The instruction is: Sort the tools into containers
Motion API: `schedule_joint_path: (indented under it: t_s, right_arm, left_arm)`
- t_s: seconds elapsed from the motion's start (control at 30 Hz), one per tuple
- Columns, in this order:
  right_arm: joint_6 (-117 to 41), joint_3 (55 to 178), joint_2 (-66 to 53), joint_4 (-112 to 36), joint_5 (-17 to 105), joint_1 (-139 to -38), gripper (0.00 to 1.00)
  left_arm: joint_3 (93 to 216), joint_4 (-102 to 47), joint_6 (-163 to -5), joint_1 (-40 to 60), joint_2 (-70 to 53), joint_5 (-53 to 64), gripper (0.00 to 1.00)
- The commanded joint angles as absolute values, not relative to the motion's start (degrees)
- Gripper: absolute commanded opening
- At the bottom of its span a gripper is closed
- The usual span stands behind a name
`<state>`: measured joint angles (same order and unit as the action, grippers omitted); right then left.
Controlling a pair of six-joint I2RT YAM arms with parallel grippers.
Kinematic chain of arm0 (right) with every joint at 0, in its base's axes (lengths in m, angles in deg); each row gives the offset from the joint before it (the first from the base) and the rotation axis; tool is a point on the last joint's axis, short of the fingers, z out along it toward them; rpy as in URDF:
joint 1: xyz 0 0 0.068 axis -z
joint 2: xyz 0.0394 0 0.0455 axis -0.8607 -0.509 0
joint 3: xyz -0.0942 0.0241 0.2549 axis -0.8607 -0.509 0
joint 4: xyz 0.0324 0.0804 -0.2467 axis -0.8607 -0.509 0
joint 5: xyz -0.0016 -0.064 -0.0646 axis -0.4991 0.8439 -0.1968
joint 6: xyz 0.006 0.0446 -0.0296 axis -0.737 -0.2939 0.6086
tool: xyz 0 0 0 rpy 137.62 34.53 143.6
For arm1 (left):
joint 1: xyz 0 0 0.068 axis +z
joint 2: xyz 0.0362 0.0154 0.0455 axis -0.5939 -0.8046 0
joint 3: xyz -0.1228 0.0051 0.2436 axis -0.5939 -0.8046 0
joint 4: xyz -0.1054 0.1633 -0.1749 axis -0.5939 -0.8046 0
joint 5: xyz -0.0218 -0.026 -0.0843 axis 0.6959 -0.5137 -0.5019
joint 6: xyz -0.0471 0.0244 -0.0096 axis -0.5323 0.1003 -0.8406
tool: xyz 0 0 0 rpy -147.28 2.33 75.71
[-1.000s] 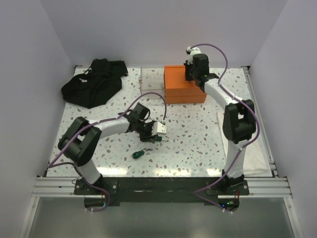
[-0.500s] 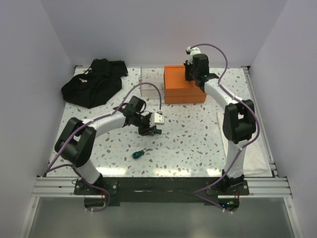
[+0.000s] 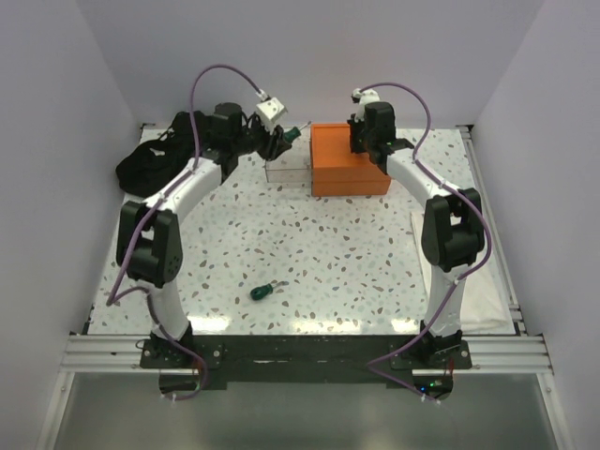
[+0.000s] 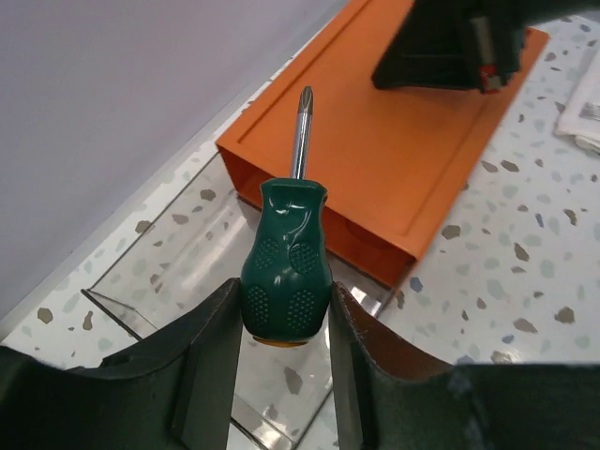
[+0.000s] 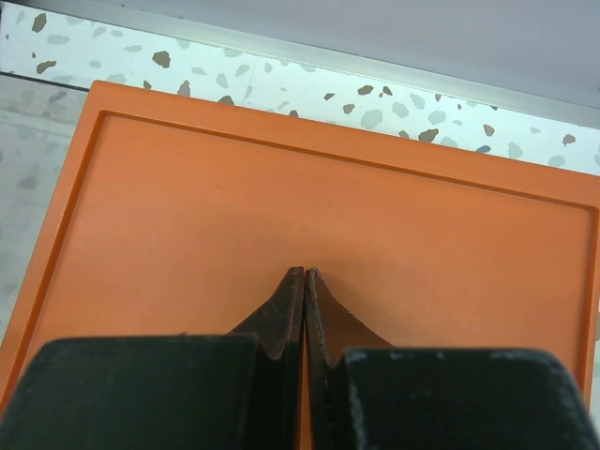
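Left gripper (image 3: 281,139) is up at the far end of the table (image 3: 356,253), just right of the black cloth heap (image 3: 173,155), and it's clamped on a stubby screwdriver (image 4: 286,272). Both fingers (image 4: 211,375) press on the sides of the handle near the butt end. The handle is dark green and fat, with dimpled grip patches and a bit of yellow-orange showing at the bottom. A short shiny shaft ends in a cross-head tip.

From the wrist camera the screwdriver hangs in the air with the clear bin (image 4: 178,253) below it, and the tip points toward the orange box (image 4: 403,141). The bin looks empty from this angle (it's see-through, so hard to be sure).

Nearer the arm bases, another green-handled screwdriver (image 3: 262,292) lies flat on the table, well apart from both containers.

To the right, the orange box sits right beside the bin, flat top up. The right gripper (image 5: 305,277) is over that top with its fingers pinched together and nothing between them. I can't tell whether the tips actually touch the surface.
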<state>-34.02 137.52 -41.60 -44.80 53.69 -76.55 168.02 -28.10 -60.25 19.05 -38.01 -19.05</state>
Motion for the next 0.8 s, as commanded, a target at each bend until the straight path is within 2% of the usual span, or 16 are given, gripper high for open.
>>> schedule_joint_path:
  t_s: [0.0, 0.1, 0.3, 0.33, 0.47, 0.5, 0.6, 0.77]
  right_arm:
    - [-33.17, 134.61, -44.97, -55.73, 54.00, -77.33, 0.01]
    - [-32.90, 134.52, -44.62, -55.46, 54.35, -77.33, 0.01]
    - [-33.08, 135.14, -45.58, -55.46, 54.44, -77.24, 0.01]
    - [-33.25, 135.58, -45.85, -55.55, 54.35, -77.24, 0.01]
    - [-33.60, 136.55, -46.90, -55.73, 53.92, -77.24, 0.01]
    - [-33.69, 136.63, -47.25, -55.73, 53.83, -77.24, 0.01]
    - [-33.96, 137.07, -47.96, -55.82, 53.48, -77.24, 0.01]
    - [-34.31, 137.60, -48.49, -55.90, 53.30, -77.24, 0.01]
  left_arm:
    - [178.43, -29.66, -68.79, 19.21, -47.46, -11.53, 0.17]
    - [179.51, -31.86, -68.79, 19.29, -49.58, -10.12, 0.22]
    - [180.39, -33.79, -70.10, 19.21, -49.67, -8.97, 0.44]
    - [180.21, -32.92, -70.28, 19.29, -48.80, -9.40, 0.49]
    - [175.83, -25.89, -70.02, 19.21, -42.92, -12.21, 0.57]
    - [173.21, -24.66, -69.15, 19.29, -41.43, -12.83, 0.63]
    - [169.33, -23.76, -67.13, 19.21, -36.68, -14.41, 0.65]
    - [159.49, -33.05, -57.21, 19.21, -27.36, -27.24, 0.66]
